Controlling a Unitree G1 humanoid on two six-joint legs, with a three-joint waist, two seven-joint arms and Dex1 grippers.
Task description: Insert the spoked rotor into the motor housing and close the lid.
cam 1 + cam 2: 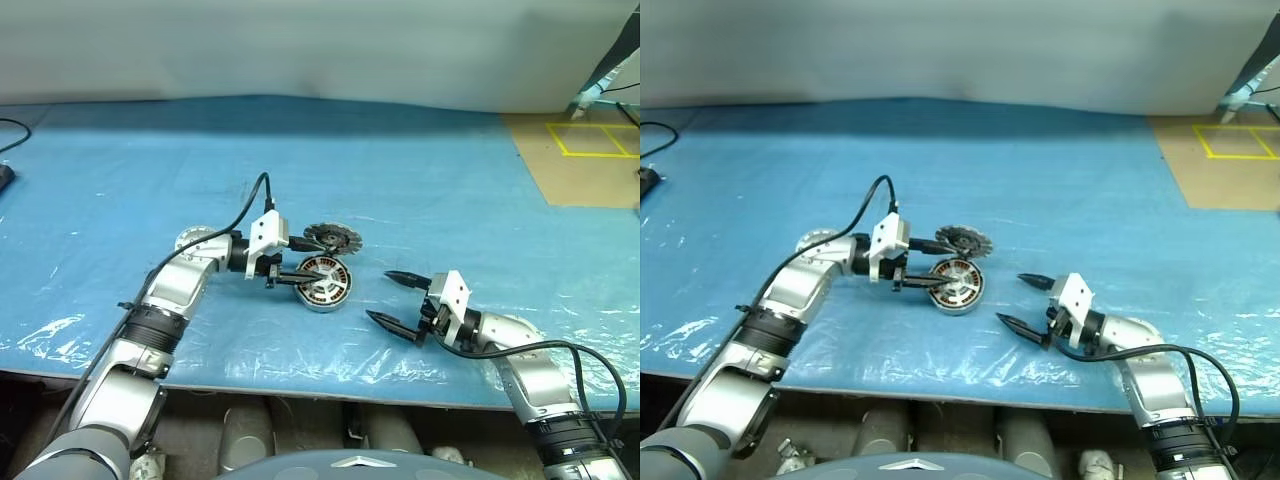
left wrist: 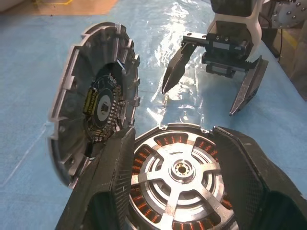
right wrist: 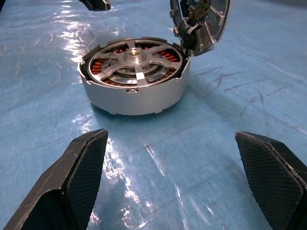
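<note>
From the head view we see the motor housing (image 1: 325,283) on the blue worktop (image 1: 450,180), spoked rotor (image 1: 322,277) seated inside, the lid (image 1: 331,238) just behind. Our left wrist view shows the left end effector (image 2: 175,167) spread, flanking the housing. Our right end effector (image 3: 180,179) gapes wide, empty, nearby.

Left arm reaches in from left, wrist bent, left gripper (image 1: 300,272) pointing right, roughly level; black fingers parted, one on each side of shallow round silver motor housing with copper windings (image 1: 324,283), contact unclear. Right arm comes from lower right, right gripper (image 1: 392,297) aimed left toward same housing, well apart from it, fingers spread wide, nothing between them.
</note>
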